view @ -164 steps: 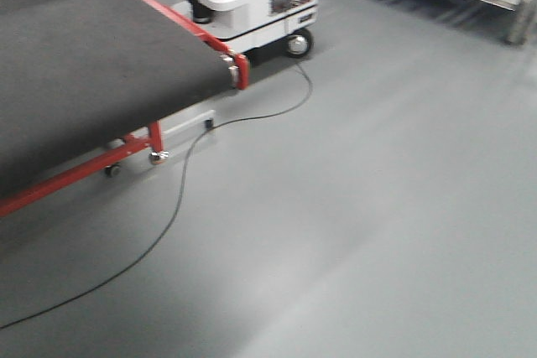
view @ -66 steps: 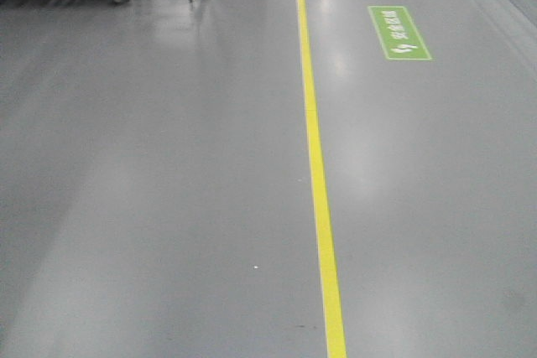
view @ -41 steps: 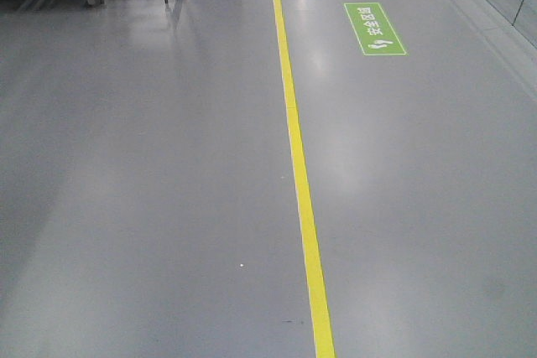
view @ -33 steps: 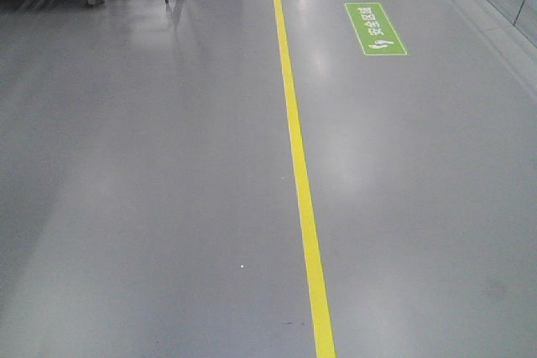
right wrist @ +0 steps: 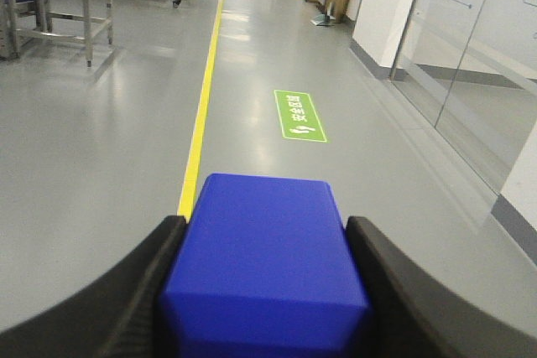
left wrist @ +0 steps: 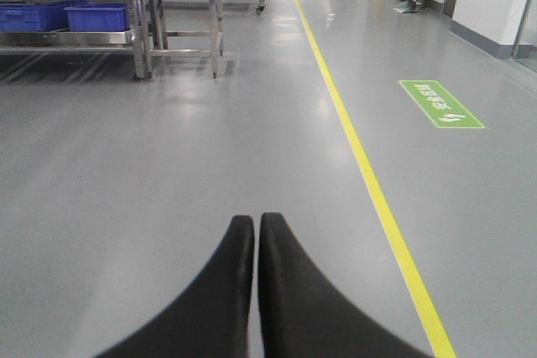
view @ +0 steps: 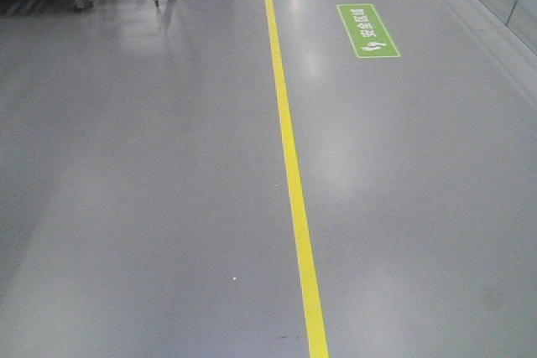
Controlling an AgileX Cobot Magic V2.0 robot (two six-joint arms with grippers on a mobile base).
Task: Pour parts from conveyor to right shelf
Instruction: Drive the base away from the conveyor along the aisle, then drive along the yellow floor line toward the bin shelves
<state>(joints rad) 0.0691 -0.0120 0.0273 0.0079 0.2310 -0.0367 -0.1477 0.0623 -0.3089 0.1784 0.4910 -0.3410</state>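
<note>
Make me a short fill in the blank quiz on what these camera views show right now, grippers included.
1. The right gripper is shut on a ____ block.
2. The left gripper is ____, with nothing held.
3. The long painted line is ____.
4. In the left wrist view, the steel rack with blue bins stands to the ____ of that line.

Missing words: blue; shut; yellow; left.
</note>
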